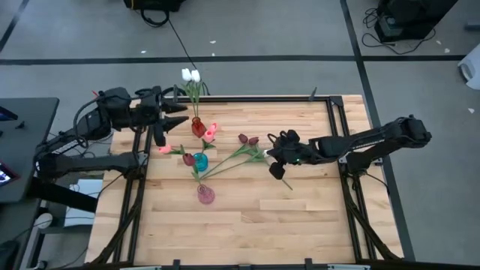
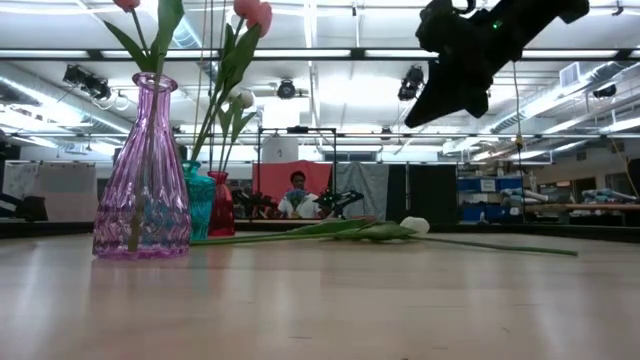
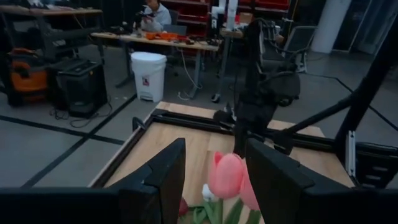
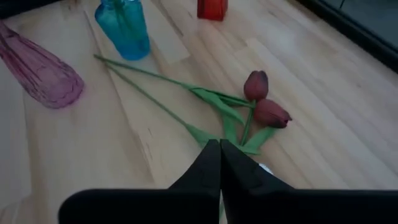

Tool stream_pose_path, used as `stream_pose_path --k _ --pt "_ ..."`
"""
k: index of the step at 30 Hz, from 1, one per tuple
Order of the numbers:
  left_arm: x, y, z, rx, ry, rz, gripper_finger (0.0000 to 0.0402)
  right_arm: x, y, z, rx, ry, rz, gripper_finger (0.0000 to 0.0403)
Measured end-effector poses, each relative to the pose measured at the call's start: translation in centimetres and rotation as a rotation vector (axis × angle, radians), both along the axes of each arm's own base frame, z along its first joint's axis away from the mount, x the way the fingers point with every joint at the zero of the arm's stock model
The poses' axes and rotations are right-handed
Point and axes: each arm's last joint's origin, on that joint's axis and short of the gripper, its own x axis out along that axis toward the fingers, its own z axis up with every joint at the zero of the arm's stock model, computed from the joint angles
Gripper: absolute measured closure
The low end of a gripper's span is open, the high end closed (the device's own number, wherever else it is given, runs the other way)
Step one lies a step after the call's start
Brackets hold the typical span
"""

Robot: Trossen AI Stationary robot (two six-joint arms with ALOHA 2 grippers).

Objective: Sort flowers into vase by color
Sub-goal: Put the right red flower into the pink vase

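Three small vases stand left of centre: red [image 1: 197, 127], blue [image 1: 200, 160] and pink [image 1: 205, 195]. White tulips [image 1: 190, 75] rise from the red vase. Pink tulips [image 1: 210, 131] stand by it and show beyond my left gripper's fingers in the left wrist view [image 3: 227, 174]. Two dark red tulips [image 4: 264, 102] and a white-headed one [image 2: 415, 226] lie flat on the table, the red ones' stems pointing toward the blue vase. My right gripper [image 1: 277, 166] hangs shut above them, well clear of the table [image 2: 420, 110]. My left gripper [image 1: 182, 114] is open, raised beside the red vase.
The wooden table top [image 1: 300, 217] has a dark frame along its far edge [image 1: 262, 97]. The three vases stand close together, with stems and leaves fanning out above them. A person sits at a bench in the room beyond [image 2: 297, 183].
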Motion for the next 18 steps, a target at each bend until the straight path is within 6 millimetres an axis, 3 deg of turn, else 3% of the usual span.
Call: stream_pose_path --k 4,10,18 --pt "0.4 0.0 -0.6 -0.019 0.047 -0.010 0.0229 0.8 0.4 -1.6 0.024 0.063 0.026 0.0377" --pt "1.4 0.4 -1.4 -0.040 0.115 0.019 0.0229 2.4 0.8 -5.9 0.026 0.219 0.015 0.0321" --pt "2.9 1.0 -2.2 -0.058 0.171 0.018 0.0229 3.1 -0.4 -9.4 0.044 0.350 -0.043 0.0276"
